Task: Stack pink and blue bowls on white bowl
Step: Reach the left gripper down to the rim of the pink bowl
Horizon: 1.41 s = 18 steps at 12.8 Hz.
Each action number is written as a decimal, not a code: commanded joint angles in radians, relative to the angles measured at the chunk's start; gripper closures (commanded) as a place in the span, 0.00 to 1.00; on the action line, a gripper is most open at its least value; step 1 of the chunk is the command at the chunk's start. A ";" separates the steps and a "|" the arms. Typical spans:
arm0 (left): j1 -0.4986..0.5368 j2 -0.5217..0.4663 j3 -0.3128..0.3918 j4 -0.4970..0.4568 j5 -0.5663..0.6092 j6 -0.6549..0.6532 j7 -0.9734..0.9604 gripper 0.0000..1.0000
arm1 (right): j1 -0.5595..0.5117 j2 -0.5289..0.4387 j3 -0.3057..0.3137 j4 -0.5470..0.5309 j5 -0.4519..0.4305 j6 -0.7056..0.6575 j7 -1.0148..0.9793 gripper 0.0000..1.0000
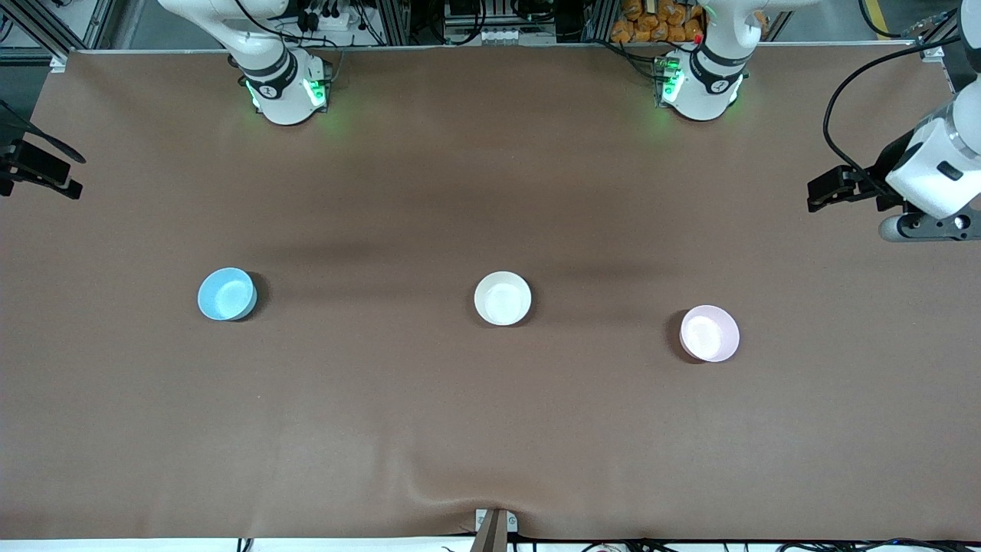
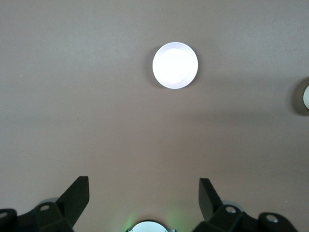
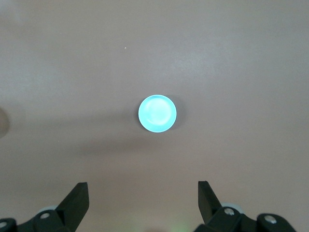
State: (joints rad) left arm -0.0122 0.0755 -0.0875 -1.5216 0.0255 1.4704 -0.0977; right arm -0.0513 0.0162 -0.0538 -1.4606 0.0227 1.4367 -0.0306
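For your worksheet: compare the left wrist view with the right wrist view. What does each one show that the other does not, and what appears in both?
Only the left wrist view shows the small round pale pink bowl, plus the small round white bowl at its edge. Only the right wrist view shows the small round sky-blue bowl. Both show the brown table cover and their own gripper, left gripper and right gripper, fingers spread open and holding nothing.

No text, label, brand, number or sign is showing legibly anywhere in these views. The small dark marks on the two robot bases are showing only as shapes too small to read, and the three bowls and the brown table cover are carrying no markings.
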 commanded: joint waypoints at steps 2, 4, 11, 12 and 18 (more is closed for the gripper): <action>0.008 0.061 -0.001 0.020 -0.009 0.045 -0.004 0.00 | -0.010 0.008 0.008 0.017 0.014 -0.004 -0.002 0.00; 0.006 0.110 0.000 0.011 -0.007 0.093 -0.007 0.00 | -0.010 0.007 0.008 0.017 0.014 -0.007 -0.003 0.00; 0.029 0.211 0.000 -0.242 -0.033 0.546 -0.008 0.00 | -0.013 0.008 0.008 0.017 0.014 -0.007 -0.002 0.00; 0.029 0.211 0.000 -0.297 -0.033 0.611 -0.007 0.00 | -0.013 0.008 0.008 0.016 0.014 -0.009 -0.002 0.00; 0.069 0.346 -0.001 -0.348 -0.033 0.809 0.015 0.00 | -0.013 0.008 0.008 0.017 0.016 -0.007 -0.002 0.00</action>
State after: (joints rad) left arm 0.0495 0.3847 -0.0844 -1.8688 0.0082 2.2308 -0.0966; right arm -0.0517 0.0163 -0.0520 -1.4606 0.0227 1.4375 -0.0306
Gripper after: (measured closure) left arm 0.000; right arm 0.000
